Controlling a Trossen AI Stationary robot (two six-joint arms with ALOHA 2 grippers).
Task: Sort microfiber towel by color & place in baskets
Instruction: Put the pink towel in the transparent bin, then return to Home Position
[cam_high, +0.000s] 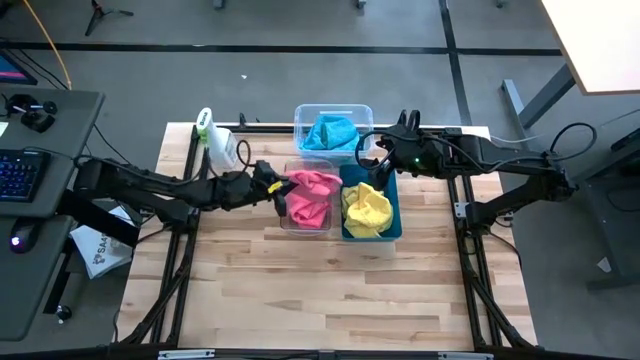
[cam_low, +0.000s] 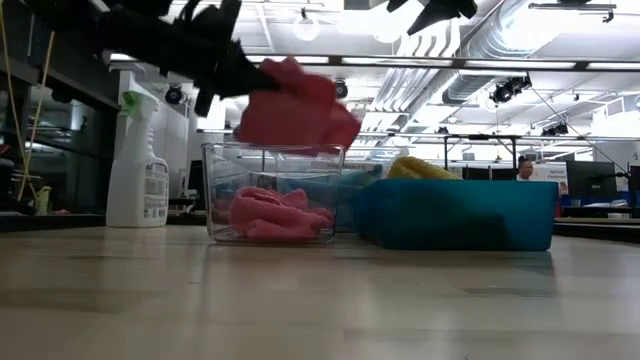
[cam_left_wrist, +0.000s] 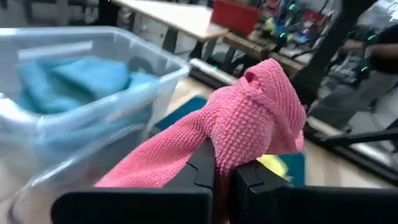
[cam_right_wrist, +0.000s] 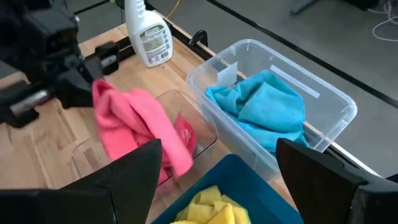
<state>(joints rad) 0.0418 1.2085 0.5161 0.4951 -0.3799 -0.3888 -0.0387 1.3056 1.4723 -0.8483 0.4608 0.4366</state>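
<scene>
My left gripper (cam_high: 270, 184) is shut on a pink towel (cam_high: 312, 183) and holds it over the clear basket (cam_high: 306, 222), where more pink cloth (cam_low: 268, 213) lies. A second clear basket (cam_high: 333, 110) at the far side holds a blue towel (cam_high: 332, 132). The teal basket (cam_high: 392, 228) holds a yellow towel (cam_high: 367, 209). My right gripper (cam_high: 381, 161) hangs open above the gap between the far clear basket and the teal one, touching nothing. My left gripper pinches the pink towel between its two fingers (cam_left_wrist: 205, 167) at a bunched fold (cam_left_wrist: 225, 148); how many layers, I cannot tell. The fingers come roughly level from the table's left. The towel is lifted clear, draping above the clear basket's rim (cam_low: 272, 148).
A white spray bottle (cam_high: 214, 143) stands at the far left, just behind my left arm. The three baskets sit tight together at the table's middle and far side. Bare wood (cam_high: 320, 290) stretches across the near half.
</scene>
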